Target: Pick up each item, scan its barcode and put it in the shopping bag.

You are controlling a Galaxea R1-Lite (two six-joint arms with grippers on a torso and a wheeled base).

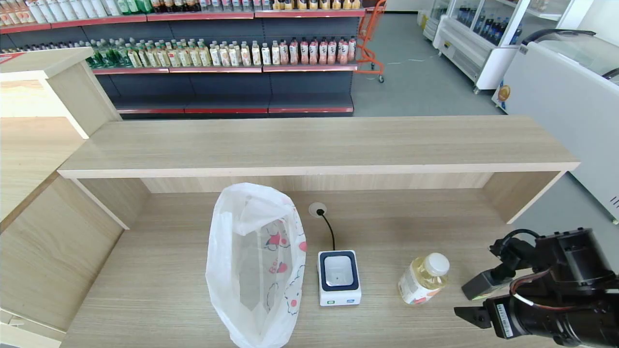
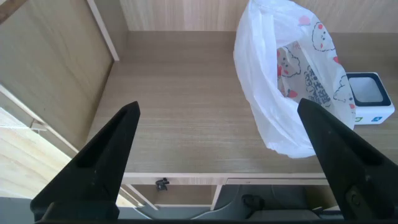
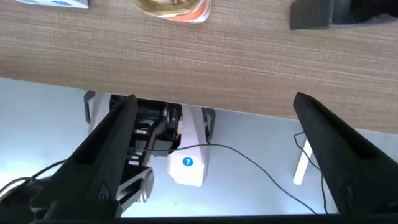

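Shop shelves (image 1: 227,53) lined with rows of bottles run along the back, with white freezers (image 1: 570,92) off to the right across the grey floor. Nearer, a pale wood counter (image 1: 159,270) spans the scene, a raised ledge (image 1: 314,145) running along its far side. On the counter's left half stands the bag (image 1: 256,261), white and thin with a red and pink cartoon print, its mouth open upward and gaping toward the front edge. The right arm (image 1: 556,290) hangs at the counter's front right corner, to the right of the bottle and not touching it; the right gripper (image 3: 214,102) has its 2 fingers spread wide with nothing between them, held over the counter's front edge. The left gripper (image 2: 217,107) is likewise spread wide and holds nothing, over the counter's left part, with the bag beyond it to the right. Just beside the bag, on its right, lies the scanner (image 1: 339,277), a white box with a dark-framed window facing up. Right of the scanner, a little apart, the bottle (image 1: 424,279) sits on the counter, filled with yellow liquid, white-capped and labelled. From the scanner a thin black cable (image 1: 329,229) runs back to a round hole (image 1: 317,209) in the counter.
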